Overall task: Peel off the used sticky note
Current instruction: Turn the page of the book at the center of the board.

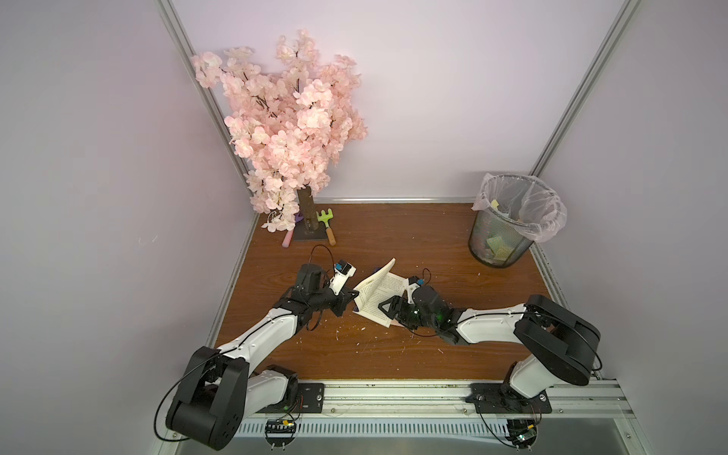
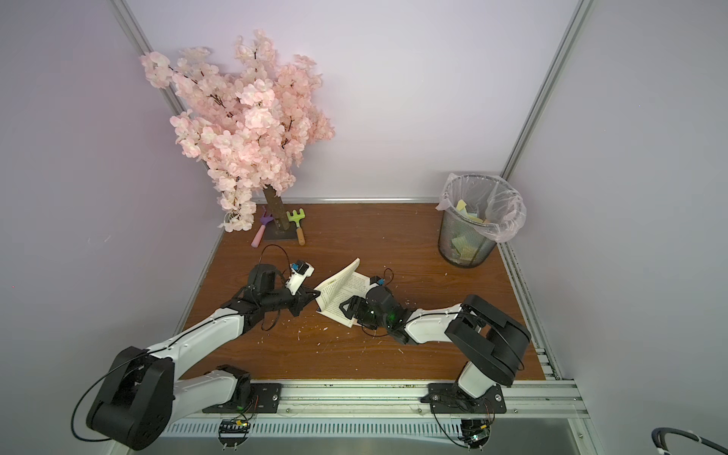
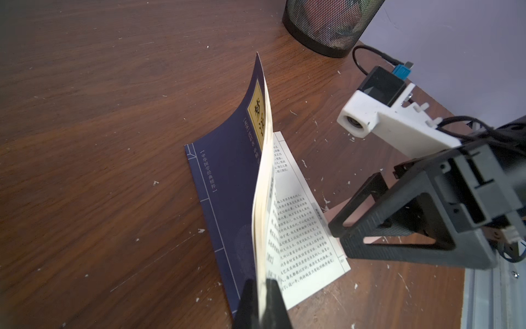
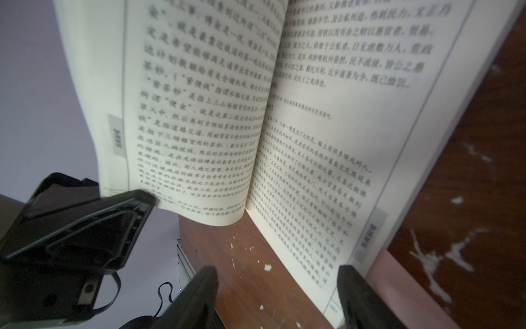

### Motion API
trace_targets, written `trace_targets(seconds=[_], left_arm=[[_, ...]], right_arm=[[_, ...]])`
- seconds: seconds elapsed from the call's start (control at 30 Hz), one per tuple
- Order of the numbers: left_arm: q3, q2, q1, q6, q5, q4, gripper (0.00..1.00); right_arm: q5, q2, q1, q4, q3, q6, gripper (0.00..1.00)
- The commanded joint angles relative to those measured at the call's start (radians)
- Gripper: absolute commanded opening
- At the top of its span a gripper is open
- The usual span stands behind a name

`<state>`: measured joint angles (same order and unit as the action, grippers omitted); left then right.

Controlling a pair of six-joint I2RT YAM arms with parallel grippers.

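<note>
Left arm: it reaches from the front rail toward the middle of the counter point(image 1: 394, 354), with the forearm slanting inward.
Left gripper point(image 3: 260, 302): clenched on the lifted half of the book point(image 1: 378, 291). It pinches the dark blue cover and a sheaf of pages near a lower corner and holds them up almost on edge.
Right arm: it is folded at the elbow near the counter's right edge, with the wrist pointing inward over the flat right-hand page.
Right gripper point(image 4: 276, 273): released, with its fingers spread apart and low over the bottom of that page, grasping nothing.
Sticky note point(image 4: 398, 282): pink, lying on the wood and poking out from under the outer edge of the flat page. It is just beside one right fingertip point(image 4: 348, 275); I cannot tell whether they touch.
Book position: near the middle of the counter, between the two grippers.
Far corners: a blossom tree point(image 1: 283, 130) with a toy rake point(image 1: 327, 222) stands at the far left, and a mesh bin point(image 1: 504, 236) with a plastic liner at the far right.
Open room: there is bare wood along the front edge, speckled with white paper crumbs, and a free strip between the book and the bin.
</note>
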<state>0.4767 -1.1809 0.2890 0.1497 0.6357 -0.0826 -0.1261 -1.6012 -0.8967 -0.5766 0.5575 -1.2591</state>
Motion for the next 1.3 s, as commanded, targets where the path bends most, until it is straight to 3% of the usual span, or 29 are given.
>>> trace_targets(seconds=[0.0,0.43,0.93,1.27], left_arm=[[0.018,-0.009,0.008,0.005,-0.018,0.037,0.02],[0.02,-0.011,0.008,0.004,-0.017,0.038,0.02],[0.02,-0.015,0.007,0.006,-0.009,0.041,0.02],[0.023,-0.016,0.007,0.008,-0.006,0.044,0.02]], right_arm=[[0.053,0.027,-0.018,-0.043,-0.032,-0.047,0.7],[0.05,-0.034,-0.033,-0.078,-0.017,-0.08,0.7],[-0.005,-0.113,-0.029,-0.301,-0.039,-0.17,0.7],[-0.014,-0.112,-0.012,-0.304,-0.006,-0.16,0.7]])
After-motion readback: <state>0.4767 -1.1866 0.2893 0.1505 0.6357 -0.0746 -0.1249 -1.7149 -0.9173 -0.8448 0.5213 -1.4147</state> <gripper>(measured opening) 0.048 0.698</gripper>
